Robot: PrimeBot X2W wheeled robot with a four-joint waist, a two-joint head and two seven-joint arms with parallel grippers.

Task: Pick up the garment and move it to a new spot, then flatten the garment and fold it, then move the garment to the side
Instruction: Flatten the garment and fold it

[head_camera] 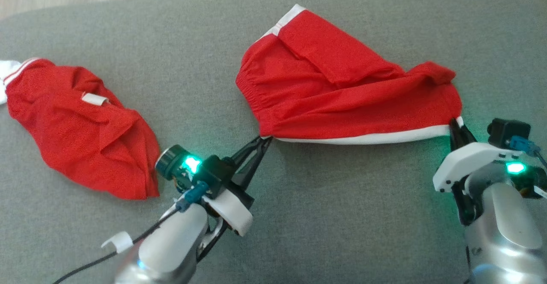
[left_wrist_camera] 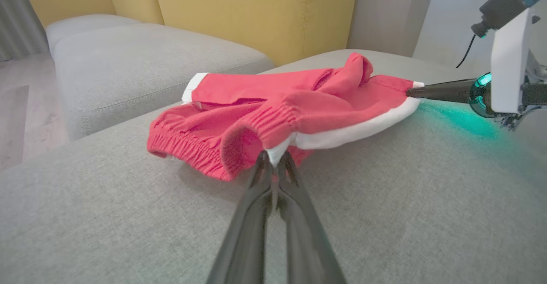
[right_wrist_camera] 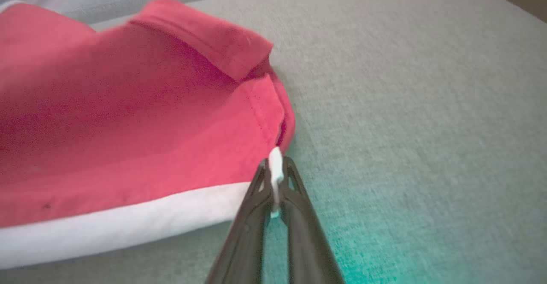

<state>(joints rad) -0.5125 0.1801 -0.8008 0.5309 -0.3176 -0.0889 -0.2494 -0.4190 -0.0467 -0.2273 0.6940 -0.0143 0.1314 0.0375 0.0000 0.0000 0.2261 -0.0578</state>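
Note:
The garment (head_camera: 337,87) is a pair of red shorts with white trim, lying rumpled on the grey cushion. My left gripper (head_camera: 266,140) is shut on the garment at its near left corner, by the elastic waistband (left_wrist_camera: 273,158). My right gripper (head_camera: 455,128) is shut on the near right corner, pinching the white hem (right_wrist_camera: 275,168). The white band stretches straight between the two grips. In the left wrist view the right gripper's fingers (left_wrist_camera: 440,92) come in from the right, clamped on the far corner of the garment (left_wrist_camera: 277,109).
A second red garment (head_camera: 81,126) with white trim lies crumpled at the left of the grey cushion (head_camera: 342,215). A yellow sofa back (left_wrist_camera: 256,10) and another grey cushion (left_wrist_camera: 141,62) stand beyond. Wooden floor (left_wrist_camera: 21,104) lies past the cushion's edge.

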